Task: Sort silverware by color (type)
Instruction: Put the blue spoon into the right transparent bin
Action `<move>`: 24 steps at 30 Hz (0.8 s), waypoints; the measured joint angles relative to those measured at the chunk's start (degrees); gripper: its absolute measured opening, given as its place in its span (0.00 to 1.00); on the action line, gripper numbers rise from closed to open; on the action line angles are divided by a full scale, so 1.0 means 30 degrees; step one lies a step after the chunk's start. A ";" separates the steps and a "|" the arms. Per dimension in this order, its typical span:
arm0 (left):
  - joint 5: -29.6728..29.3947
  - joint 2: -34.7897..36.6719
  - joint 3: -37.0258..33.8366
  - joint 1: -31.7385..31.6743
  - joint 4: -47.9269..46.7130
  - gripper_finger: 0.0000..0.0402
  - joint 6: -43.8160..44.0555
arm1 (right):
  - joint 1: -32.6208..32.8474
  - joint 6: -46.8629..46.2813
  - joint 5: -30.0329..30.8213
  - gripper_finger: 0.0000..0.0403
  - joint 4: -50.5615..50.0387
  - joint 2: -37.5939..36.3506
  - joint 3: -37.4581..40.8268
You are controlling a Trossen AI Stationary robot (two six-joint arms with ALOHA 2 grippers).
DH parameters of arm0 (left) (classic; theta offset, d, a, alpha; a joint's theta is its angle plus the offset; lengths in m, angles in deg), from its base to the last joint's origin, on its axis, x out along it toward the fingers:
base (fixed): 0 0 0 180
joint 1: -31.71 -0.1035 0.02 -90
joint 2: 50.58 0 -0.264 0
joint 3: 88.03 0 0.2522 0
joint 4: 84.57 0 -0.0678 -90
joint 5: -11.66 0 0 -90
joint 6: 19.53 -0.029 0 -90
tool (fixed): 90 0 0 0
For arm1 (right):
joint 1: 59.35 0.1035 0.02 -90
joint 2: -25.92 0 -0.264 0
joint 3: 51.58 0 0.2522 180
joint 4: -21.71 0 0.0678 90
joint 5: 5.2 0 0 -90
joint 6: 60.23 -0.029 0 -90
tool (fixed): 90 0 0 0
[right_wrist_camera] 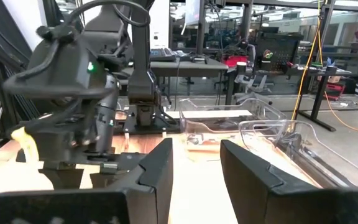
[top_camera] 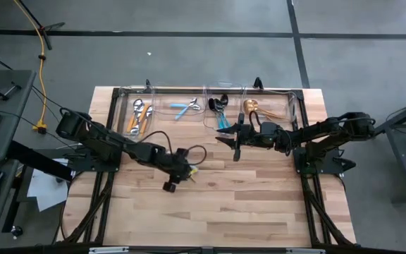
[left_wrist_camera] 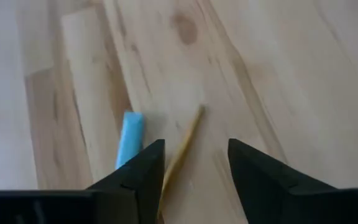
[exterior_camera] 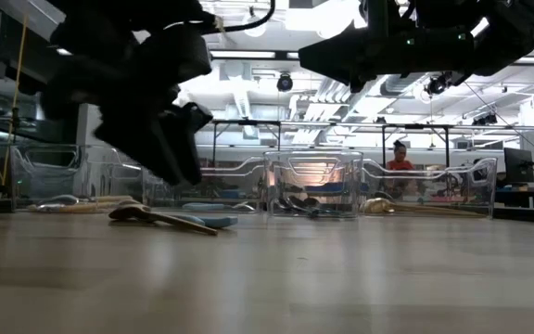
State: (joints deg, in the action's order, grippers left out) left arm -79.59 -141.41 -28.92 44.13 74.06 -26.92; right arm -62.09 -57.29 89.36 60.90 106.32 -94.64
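Two pieces of silverware lie flat on the wooden table: a gold one [left_wrist_camera: 188, 134] and one with a light-blue handle [left_wrist_camera: 129, 138], side by side, also seen in the low view as the gold piece [exterior_camera: 160, 218] and the blue-handled piece [exterior_camera: 209, 221]. My left gripper [left_wrist_camera: 194, 158] hangs just above them, open and slanting down, with the gold handle on the table below its fingers. My right gripper [right_wrist_camera: 194, 162] [top_camera: 235, 144] waits open and level in mid-air near the bins, nothing between its fingers.
Clear plastic bins [top_camera: 206, 95] line the far edge, holding orange-handled pieces [top_camera: 139, 116], light-blue-handled pieces [top_camera: 185, 107], black pieces with blue handles [top_camera: 220, 113] and gold pieces [top_camera: 259, 107]. Bare wood [top_camera: 217, 204] stretches toward the near edge. A person [exterior_camera: 399, 158] sits beyond the table.
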 joint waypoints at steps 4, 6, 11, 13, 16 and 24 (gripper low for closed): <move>0.0013 -0.0101 0.0304 0.0120 -0.1001 0.43 -0.1528 | -0.0076 -0.0171 -0.0005 0.29 0.0004 0.0000 0.0000; 0.0010 -0.0171 0.0294 0.0043 -0.1018 0.43 -0.2193 | -0.0095 -0.0344 -0.0003 0.29 -0.0057 0.0000 0.0000; -0.0009 -0.0760 0.0302 -0.0303 -0.1607 0.41 -0.2955 | -0.0095 -0.0384 -0.0001 0.29 -0.0140 0.0000 0.0000; -0.0052 -0.1142 0.0287 -0.0521 -0.2213 0.41 -0.3208 | -0.0095 -0.0335 -0.0001 0.29 -0.0132 0.0000 0.0000; -0.0378 -0.1697 0.0294 -0.0758 -0.2115 0.41 -0.3921 | -0.0095 -0.0326 -0.0005 0.29 -0.0132 0.0000 0.0000; -0.0599 -0.2042 0.0338 -0.0885 -0.1914 0.41 -0.4597 | -0.0095 -0.0159 0.0000 0.29 -0.0154 0.0000 0.0000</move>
State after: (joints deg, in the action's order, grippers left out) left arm -81.38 -147.54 -27.90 41.47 68.32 -40.71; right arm -62.38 -57.77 89.36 60.44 106.32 -94.64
